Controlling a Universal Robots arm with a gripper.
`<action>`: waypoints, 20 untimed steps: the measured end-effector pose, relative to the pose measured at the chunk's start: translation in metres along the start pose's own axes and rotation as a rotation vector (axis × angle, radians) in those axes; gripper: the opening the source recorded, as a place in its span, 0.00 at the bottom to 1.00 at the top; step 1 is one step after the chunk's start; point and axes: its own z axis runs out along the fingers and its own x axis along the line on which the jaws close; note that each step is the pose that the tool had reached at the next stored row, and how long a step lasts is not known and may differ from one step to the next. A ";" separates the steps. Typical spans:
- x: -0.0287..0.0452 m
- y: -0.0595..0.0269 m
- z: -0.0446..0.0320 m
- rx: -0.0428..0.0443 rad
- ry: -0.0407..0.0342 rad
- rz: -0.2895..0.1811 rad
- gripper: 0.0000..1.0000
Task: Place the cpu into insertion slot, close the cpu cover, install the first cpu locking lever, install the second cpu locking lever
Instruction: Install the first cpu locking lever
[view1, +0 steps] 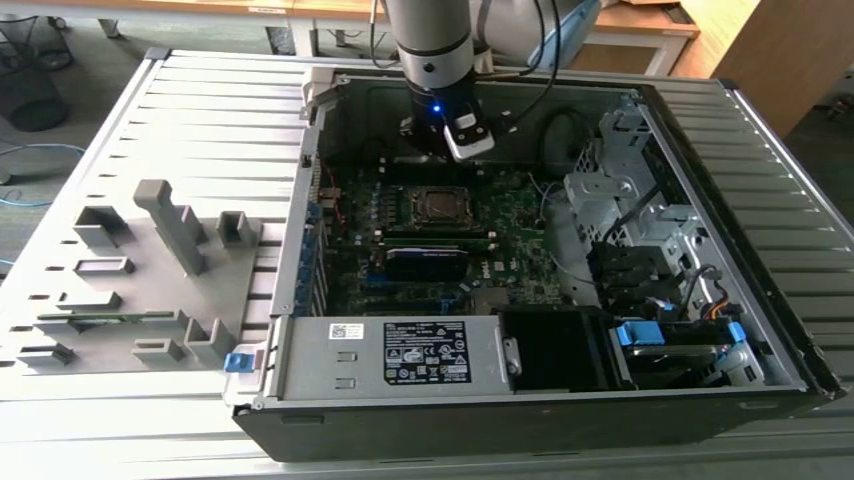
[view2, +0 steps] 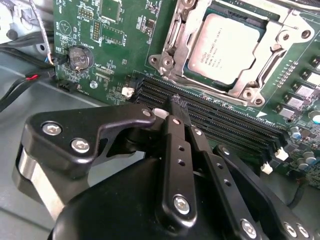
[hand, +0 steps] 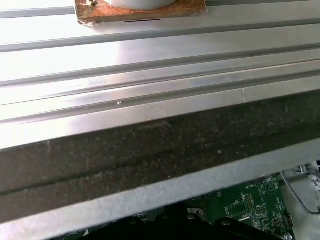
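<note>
The cpu (view2: 225, 47), a flat square chip with a dull silver top, lies in its socket on the green motherboard (view2: 115, 45). The silvery cpu cover (view2: 215, 86) lies flat around it, the chip showing through its window. Thin metal levers run along the socket's sides; I cannot tell whether they are latched. My gripper (view2: 177, 104) is shut with nothing between its black fingers. It hangs over the long black memory slots (view2: 220, 120), a short way from the socket. In the exterior view the gripper (view1: 430, 152) sits at the far end of the open case, just beyond the socket (view1: 437, 205).
The open computer case (view1: 747, 330) lies on a slatted metal table (hand: 150, 55). A power supply (view1: 400, 355) fills its near end and drive bays (view1: 667, 300) its right side. A grey fixture (view1: 134, 270) stands left of the case. Cables (view1: 561, 120) hang by the arm.
</note>
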 end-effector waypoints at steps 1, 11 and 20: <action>0.0000 0.0000 0.0000 0.0000 0.0004 0.000 0.11; -0.0016 0.0002 0.0008 0.0424 0.0890 0.010 0.11; -0.0047 0.0032 -0.0131 0.0434 0.0927 0.010 0.11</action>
